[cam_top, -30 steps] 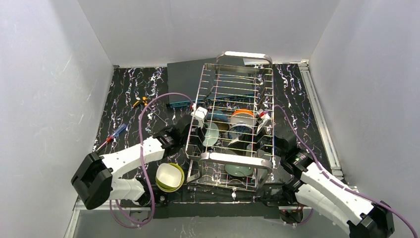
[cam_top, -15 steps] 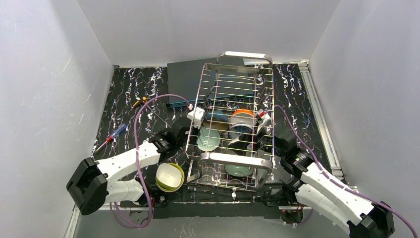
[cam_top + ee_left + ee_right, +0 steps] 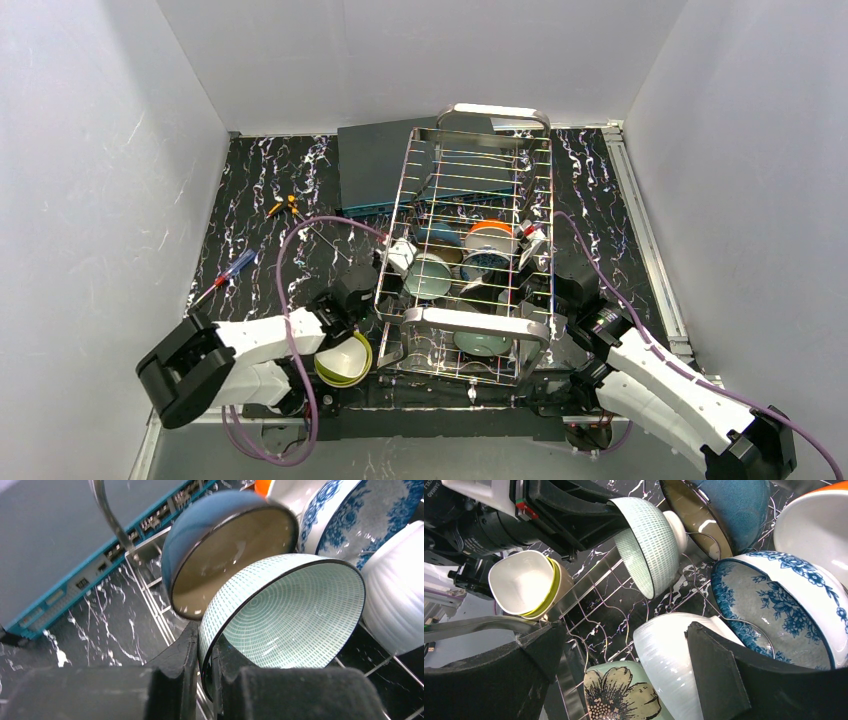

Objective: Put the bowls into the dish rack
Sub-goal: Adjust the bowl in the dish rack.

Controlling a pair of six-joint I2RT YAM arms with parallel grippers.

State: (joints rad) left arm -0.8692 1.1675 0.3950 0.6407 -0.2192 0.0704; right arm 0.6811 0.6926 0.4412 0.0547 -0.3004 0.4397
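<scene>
Left end effector point(image 3: 204, 667) pinches the pale green bowl point(image 3: 287, 612) by its rim to stand it in the dish rack point(image 3: 470, 323); right end effector point(image 3: 624, 652) gapes wide, empty.

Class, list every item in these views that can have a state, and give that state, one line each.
dish rack: partly loaded with bowls
pale green bowl: tilted on edge inside dish rack, rim pinched
left gripper: shut on pale green bowl
right gripper: open, holding nothing
blue-patterned bowl: in dish rack, on edge
lime squarish bowl: upright on table, outside dish rack
</scene>
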